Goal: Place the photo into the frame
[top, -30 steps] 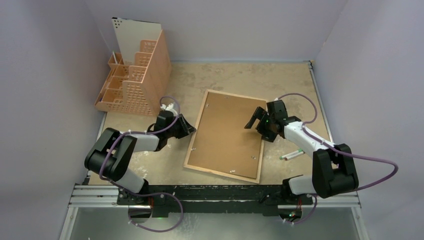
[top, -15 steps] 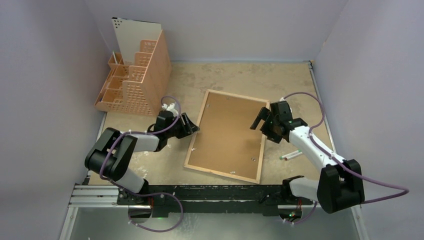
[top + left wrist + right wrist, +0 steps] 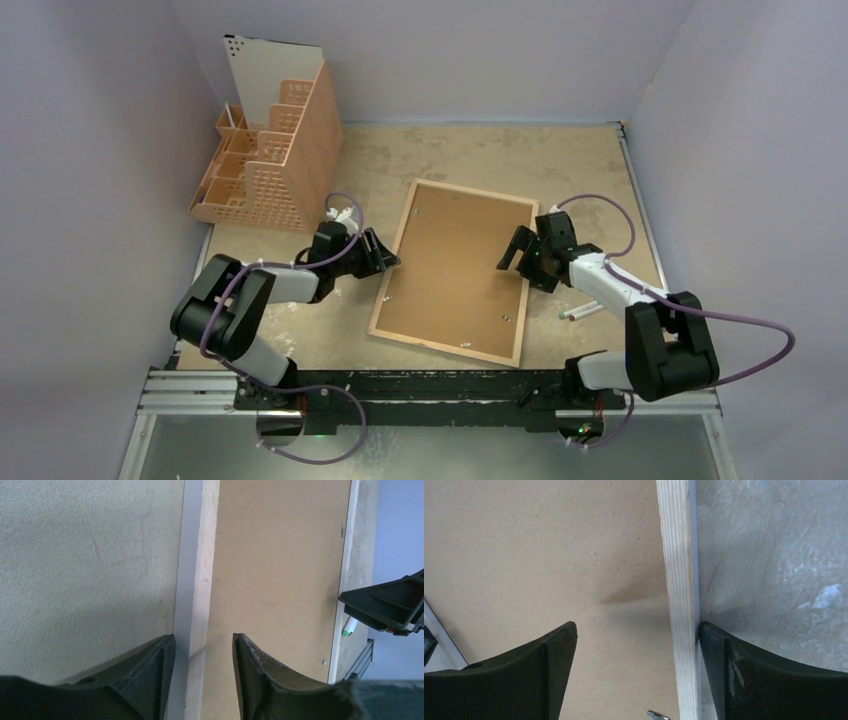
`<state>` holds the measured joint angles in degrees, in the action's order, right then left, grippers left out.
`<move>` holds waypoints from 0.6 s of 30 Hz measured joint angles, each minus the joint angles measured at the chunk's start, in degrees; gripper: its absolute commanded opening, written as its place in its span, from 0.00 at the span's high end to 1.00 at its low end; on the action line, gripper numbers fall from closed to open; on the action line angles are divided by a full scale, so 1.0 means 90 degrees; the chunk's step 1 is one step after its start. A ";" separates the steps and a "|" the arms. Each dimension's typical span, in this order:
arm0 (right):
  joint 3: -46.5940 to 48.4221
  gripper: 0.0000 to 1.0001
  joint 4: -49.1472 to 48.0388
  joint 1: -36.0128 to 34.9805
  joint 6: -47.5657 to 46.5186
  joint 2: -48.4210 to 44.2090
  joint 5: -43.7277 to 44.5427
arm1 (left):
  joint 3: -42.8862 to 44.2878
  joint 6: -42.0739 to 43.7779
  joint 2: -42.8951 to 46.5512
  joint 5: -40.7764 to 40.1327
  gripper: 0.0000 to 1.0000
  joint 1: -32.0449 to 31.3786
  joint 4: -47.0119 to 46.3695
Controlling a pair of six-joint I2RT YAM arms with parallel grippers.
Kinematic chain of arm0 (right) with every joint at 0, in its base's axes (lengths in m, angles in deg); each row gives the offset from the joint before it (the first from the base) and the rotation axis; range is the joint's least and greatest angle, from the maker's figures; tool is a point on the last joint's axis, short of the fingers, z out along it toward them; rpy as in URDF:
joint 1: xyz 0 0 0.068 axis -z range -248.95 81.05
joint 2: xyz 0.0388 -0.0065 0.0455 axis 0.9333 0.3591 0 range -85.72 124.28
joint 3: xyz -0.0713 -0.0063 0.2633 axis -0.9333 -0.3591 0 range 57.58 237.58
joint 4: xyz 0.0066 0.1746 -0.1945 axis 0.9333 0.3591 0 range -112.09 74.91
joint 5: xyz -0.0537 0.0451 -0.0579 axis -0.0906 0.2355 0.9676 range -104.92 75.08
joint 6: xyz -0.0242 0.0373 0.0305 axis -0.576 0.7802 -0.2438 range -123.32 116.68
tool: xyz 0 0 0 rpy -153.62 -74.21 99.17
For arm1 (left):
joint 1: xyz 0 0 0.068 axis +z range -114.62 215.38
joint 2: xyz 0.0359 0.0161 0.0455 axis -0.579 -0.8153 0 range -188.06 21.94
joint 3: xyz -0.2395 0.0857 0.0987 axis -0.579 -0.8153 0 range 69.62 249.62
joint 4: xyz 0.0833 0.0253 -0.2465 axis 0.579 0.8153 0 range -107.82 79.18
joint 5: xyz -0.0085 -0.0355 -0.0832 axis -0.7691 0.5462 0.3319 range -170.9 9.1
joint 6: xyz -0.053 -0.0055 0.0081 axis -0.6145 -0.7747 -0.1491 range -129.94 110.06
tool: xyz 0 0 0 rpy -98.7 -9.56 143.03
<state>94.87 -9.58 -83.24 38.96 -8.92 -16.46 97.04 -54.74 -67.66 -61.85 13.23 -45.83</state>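
The frame (image 3: 444, 346) lies back-up on the table (image 3: 580, 170), a brown backing sheet (image 3: 450, 265) in it, the left gripper (image 3: 388, 256) at its left rim and the right gripper (image 3: 512, 252) at its right.

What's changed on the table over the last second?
The left claw opened and edged right to straddle the frame's left rim. The right claw dipped toward its right rim, jaws wide. Nothing is gripped. The frame, organizer and marker stayed put.
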 measured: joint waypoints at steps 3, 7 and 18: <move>-0.0036 0.14 -0.0153 0.0046 -0.0175 0.0002 -0.0175 | 0.0005 0.0005 -0.0039 0.0022 0.60 0.0015 0.0005; -0.0049 0.16 -0.0437 0.0102 -0.0396 0.0100 -0.0277 | 0.0007 0.0002 -0.0051 -0.0010 0.67 0.0049 0.0070; 0.0619 0.10 -0.1309 0.0138 -0.0831 0.0998 -0.0070 | 0.0175 0.0095 0.0078 -0.0304 0.76 0.0080 0.0668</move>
<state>100.45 -21.36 -81.99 31.48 0.06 -17.09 98.62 -53.89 -66.96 -64.59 13.95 -39.82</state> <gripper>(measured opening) 0.871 0.267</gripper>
